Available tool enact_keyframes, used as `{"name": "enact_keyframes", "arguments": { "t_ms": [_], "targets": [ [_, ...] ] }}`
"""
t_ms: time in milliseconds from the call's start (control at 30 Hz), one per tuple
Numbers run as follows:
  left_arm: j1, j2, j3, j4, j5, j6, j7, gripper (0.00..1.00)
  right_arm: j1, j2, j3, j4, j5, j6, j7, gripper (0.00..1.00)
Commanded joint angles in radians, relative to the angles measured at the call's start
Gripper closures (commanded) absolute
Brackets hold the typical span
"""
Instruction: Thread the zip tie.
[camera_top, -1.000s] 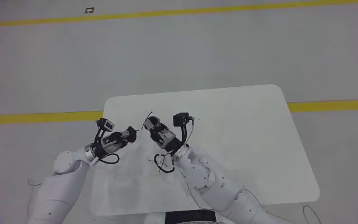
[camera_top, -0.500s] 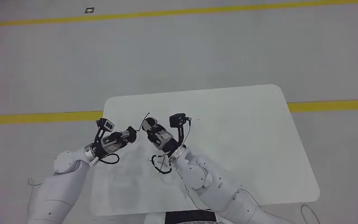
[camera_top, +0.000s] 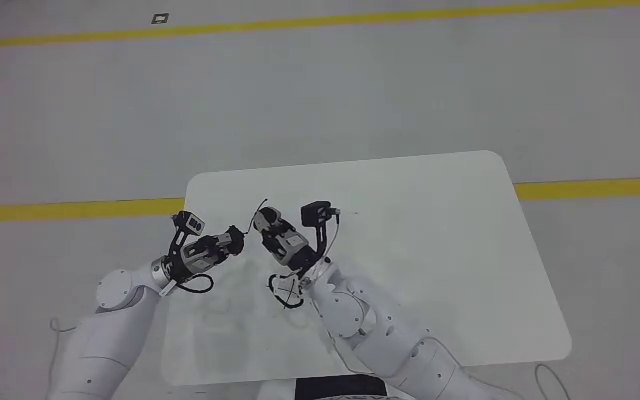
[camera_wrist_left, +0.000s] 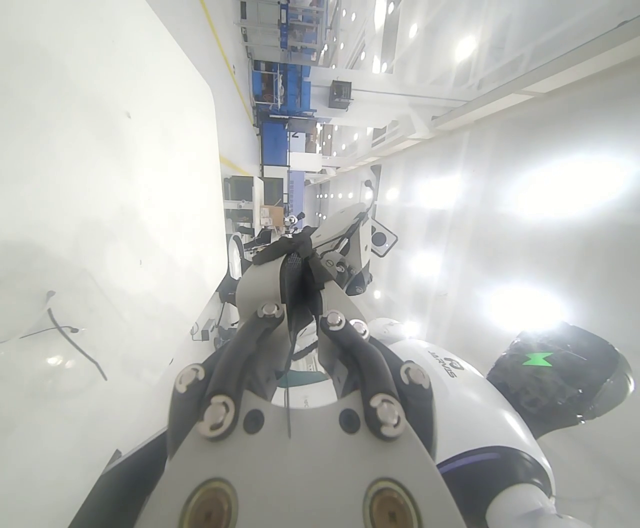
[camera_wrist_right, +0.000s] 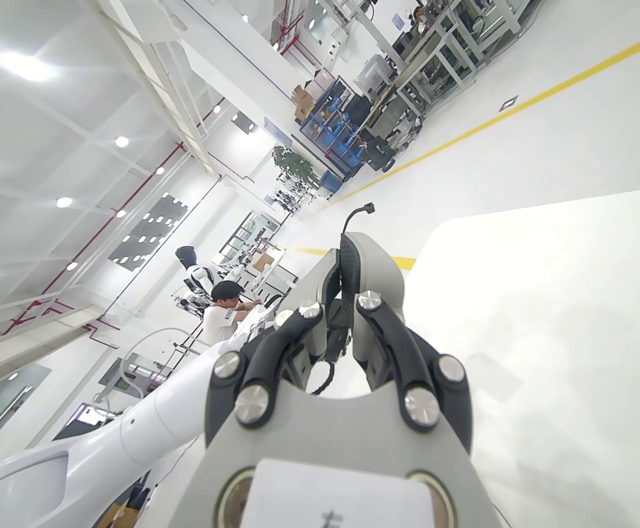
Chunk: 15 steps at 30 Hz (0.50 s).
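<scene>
A thin black zip tie (camera_wrist_right: 361, 211) sticks out past the tips of my right gripper (camera_wrist_right: 345, 240), which is shut on it; its small head end curls upward. My left gripper (camera_wrist_left: 295, 245) is also shut, with a thin black strand of the zip tie (camera_wrist_left: 288, 400) running back between its fingers. In the top view the left gripper (camera_top: 238, 238) and right gripper (camera_top: 262, 218) face each other tip to tip over the left part of the white table (camera_top: 430, 220), a small gap apart. A bit of the zip tie (camera_top: 264, 204) pokes up beside the right gripper.
A black cable loop (camera_top: 285, 290) hangs under the right wrist near the table's front left. A loose black strand (camera_wrist_left: 75, 345) lies on the table below the left gripper. The table's left edge (camera_top: 190, 200) is close to the left arm.
My right gripper has shifted left and slightly away from me, narrowing the gap to the left gripper. The left gripper has stayed in place.
</scene>
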Motion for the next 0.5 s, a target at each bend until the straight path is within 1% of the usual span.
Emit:
{"name": "enact_keyframes", "arguments": {
  "t_ms": [0, 467],
  "targets": [
    [0.000, 0.000, 0.000, 0.000, 0.000, 0.000, 0.000, 1.00, 0.001, -0.002, -0.001, 0.003, -0.002, 0.002, 0.001, 1.00],
    [0.000, 0.000, 0.000, 0.000, 0.000, 0.000, 0.000, 1.00, 0.006, -0.015, 0.001, 0.019, -0.016, 0.017, 0.006, 1.00]
  ]
}}
